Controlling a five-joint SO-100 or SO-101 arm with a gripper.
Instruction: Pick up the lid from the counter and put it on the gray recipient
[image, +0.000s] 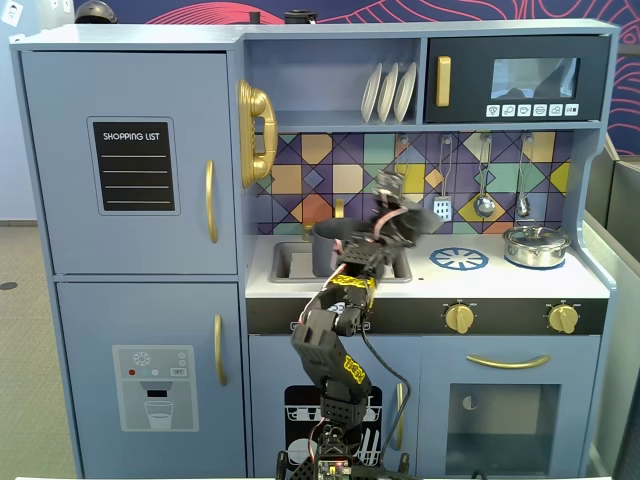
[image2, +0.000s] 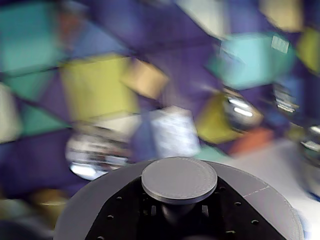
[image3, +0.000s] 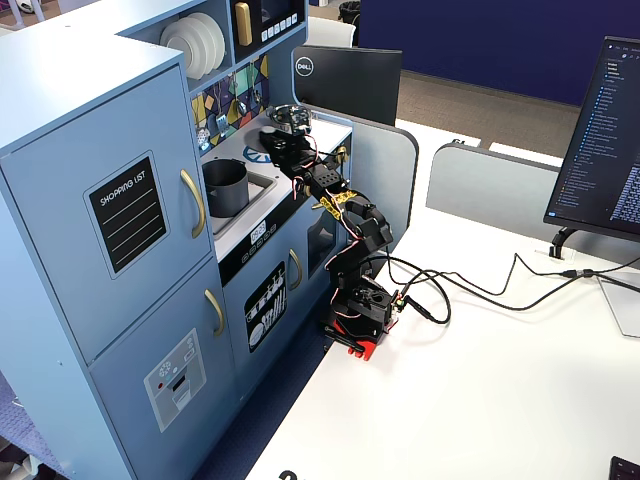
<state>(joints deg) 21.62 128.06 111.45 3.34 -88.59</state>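
The pincer (image2: 175, 212) has the flat round matte dark-gray lid with the small central knob (image2: 179, 180). In the wrist view the knob sits dead centre at the bottom of the frame, with the disc spreading out to both lower corners and black pincer hardware tight against it. The fingertips themselves are hidden, so I judge it pinching the lid from how the disc fills that view. Everything behind it is a blur of the coloured geometric backsplash (image2: 95, 85), so the lid is up off the pale white worktop (image: 500, 280) and roughly level.

Now the relation that matters. In a fixed view from the front, the matte dark-gray cylindrical stockpot (image: 323, 252) stands in the recessed sink (image: 290, 262), left of centre. The pincer end of the arm sits just to its right and a little higher. In a fixed view from the side, the same pot (image3: 228, 188) shows its open mouth at the upper left, and the arm's tip is right of it and higher in the frame.

So, as I read it, the lid has 1 short leg left: leftward in the front view and down over the rim. The blue-and-white printed burner ring (image: 459, 259) and the shiny silver lidded pot (image: 536, 246) lie well off to the right, out of the path.
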